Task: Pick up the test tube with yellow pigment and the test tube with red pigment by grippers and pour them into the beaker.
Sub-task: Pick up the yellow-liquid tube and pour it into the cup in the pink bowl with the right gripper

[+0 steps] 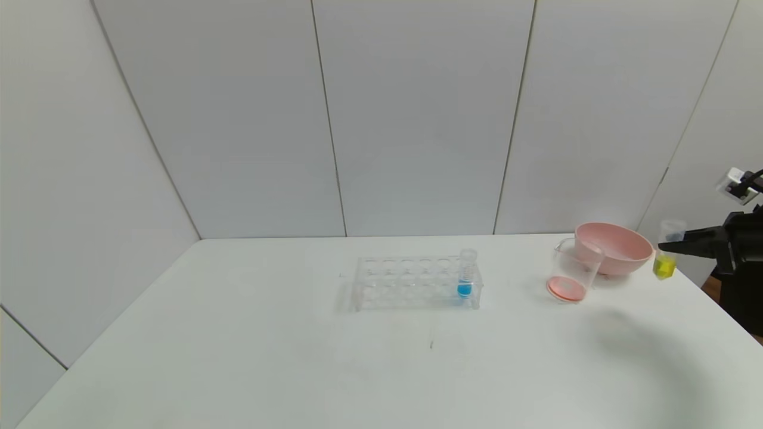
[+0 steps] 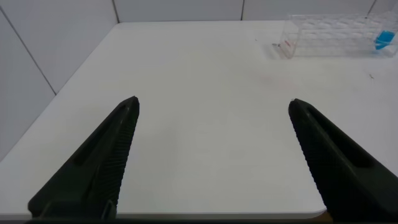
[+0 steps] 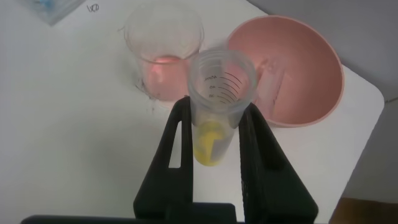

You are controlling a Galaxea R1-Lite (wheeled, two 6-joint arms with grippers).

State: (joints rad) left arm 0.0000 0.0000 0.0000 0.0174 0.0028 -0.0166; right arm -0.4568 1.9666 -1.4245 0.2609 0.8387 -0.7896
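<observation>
My right gripper (image 1: 672, 241) is shut on the test tube with yellow pigment (image 1: 666, 250) and holds it upright in the air, right of the pink bowl. In the right wrist view the tube (image 3: 214, 106) sits between the fingers (image 3: 177, 143), open mouth towards the camera. The beaker (image 1: 572, 271) stands on the table left of the bowl with red liquid at its bottom; it also shows in the right wrist view (image 3: 163, 46). The emptied test tube from the red pigment lies in the pink bowl. My left gripper (image 2: 212, 107) is open and empty above the table's near left part.
A pink bowl (image 1: 614, 247) stands at the table's far right, close to the beaker. A clear tube rack (image 1: 414, 283) in the middle holds a blue-tipped tube (image 1: 466, 277). The table's right edge (image 1: 724, 313) is near my right arm.
</observation>
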